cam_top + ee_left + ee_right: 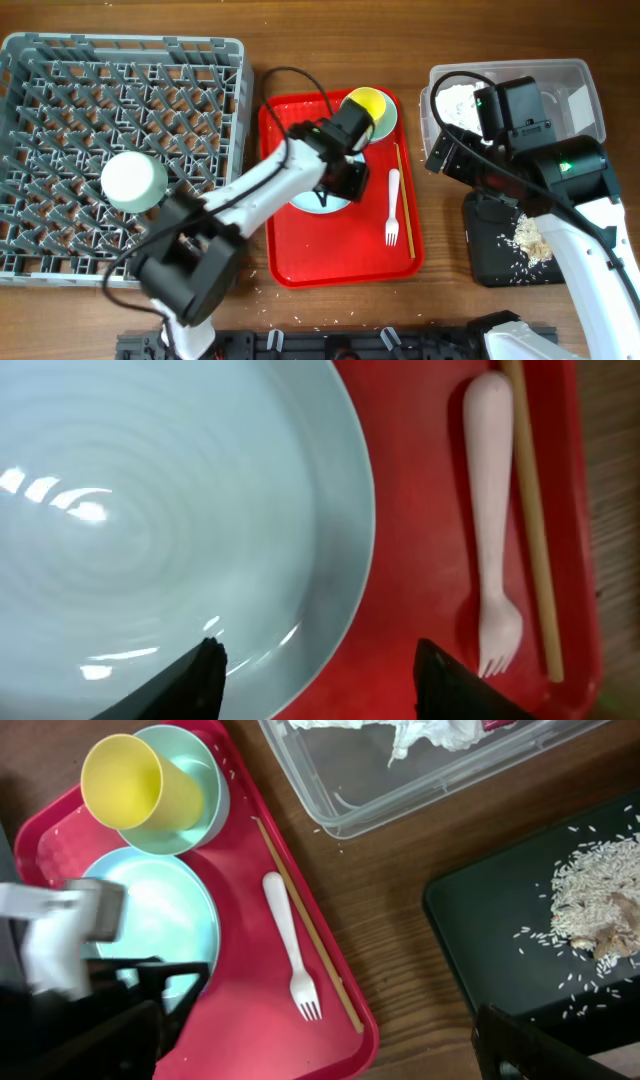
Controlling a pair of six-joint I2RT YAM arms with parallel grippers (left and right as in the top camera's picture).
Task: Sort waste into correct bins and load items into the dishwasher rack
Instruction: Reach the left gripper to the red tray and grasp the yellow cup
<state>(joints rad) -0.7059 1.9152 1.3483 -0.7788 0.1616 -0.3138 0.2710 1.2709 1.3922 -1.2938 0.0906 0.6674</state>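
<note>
My left gripper (340, 180) is open low over the light-blue plate (150, 510) on the red tray; one finger is over the plate and the other over the tray, straddling the rim (320, 680). The white fork (490, 540) and wooden stick (530, 510) lie to its right. A yellow cup (366, 103) stands in a green-blue bowl (205, 780). Another pale bowl (133, 181) sits upside down in the grey rack (60, 60). My right gripper (442, 155) is open and empty (310, 1045) between the tray and the bins. The white napkin (455, 100) lies in the clear tub (580, 75). Rice (530, 238) lies in the black tray (490, 250).
The red serving tray (330, 255) lies between the rack and the bins. Stray rice grains are scattered on the wooden table (265, 290) in front of the tray. A black rail (330, 345) runs along the table's front edge.
</note>
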